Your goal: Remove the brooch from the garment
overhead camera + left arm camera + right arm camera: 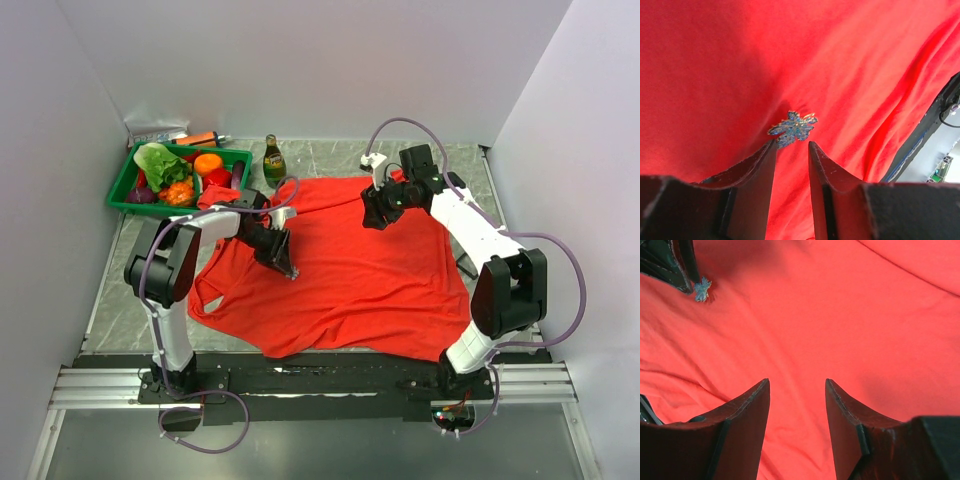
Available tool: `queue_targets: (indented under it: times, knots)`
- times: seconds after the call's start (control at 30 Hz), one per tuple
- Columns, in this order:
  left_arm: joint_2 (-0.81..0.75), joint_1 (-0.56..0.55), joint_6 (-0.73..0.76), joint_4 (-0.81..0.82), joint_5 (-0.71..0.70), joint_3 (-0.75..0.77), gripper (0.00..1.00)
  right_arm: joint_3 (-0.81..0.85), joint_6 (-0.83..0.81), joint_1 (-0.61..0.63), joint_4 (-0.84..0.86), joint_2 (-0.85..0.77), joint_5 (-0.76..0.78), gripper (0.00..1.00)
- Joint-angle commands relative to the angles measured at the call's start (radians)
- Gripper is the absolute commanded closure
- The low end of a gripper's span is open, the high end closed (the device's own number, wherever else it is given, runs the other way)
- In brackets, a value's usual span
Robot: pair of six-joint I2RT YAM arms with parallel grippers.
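The red garment (350, 270) lies spread flat over the table. Pinned on it is the brooch (792, 127), a small flower-shaped piece glittering blue-grey with gold edges, also small at the top left of the right wrist view (702, 290). My left gripper (285, 268) is low over the cloth and open. Its fingertips (771, 150) stand just short of the brooch, the left tip at its edge, and only fabric shows between them. My right gripper (375, 215) hovers open over the shirt's upper part (840, 315), holding nothing. The left gripper's fingers (680, 265) show in its view's corner.
A green basket (125, 195) of vegetables stands at the back left, partly under the shirt's sleeve. A green bottle (273, 160) is upright next to it at the shirt's far edge. An orange marker (200, 138) lies behind the basket. White walls enclose three sides.
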Motion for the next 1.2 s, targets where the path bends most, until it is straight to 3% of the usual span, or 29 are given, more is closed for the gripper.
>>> queue_targets:
  times: [0.0, 0.27, 0.53, 0.77, 0.87, 1.17]
  knots:
    - [0.01, -0.004, -0.015, -0.008, -0.015, 0.036, 0.62, 0.013, -0.003, -0.005, 0.031, 0.0, -0.005, 0.45]
    - [0.02, -0.014, -0.006, -0.018, -0.018, 0.049, 0.63, 0.025, -0.006, -0.002, 0.033, 0.014, 0.001, 0.45]
    - [0.037, -0.031, 0.015, -0.037, 0.002, 0.079, 0.73, 0.021, -0.006, -0.005, 0.034, 0.019, 0.003, 0.45]
    - [0.043, -0.031, 0.035, -0.052, 0.011, 0.084, 0.9, 0.031, -0.005, -0.003, 0.027, 0.033, -0.014, 0.45]
    - [0.063, -0.031, 0.088, -0.103, 0.033, 0.104, 0.99, 0.063, -0.009, 0.007, 0.017, 0.06, -0.059, 0.45]
    - [-0.094, 0.015, 0.164, -0.009, 0.231, -0.022, 0.99, 0.042, 0.063, 0.136, 0.091, 0.128, -0.376, 0.46]
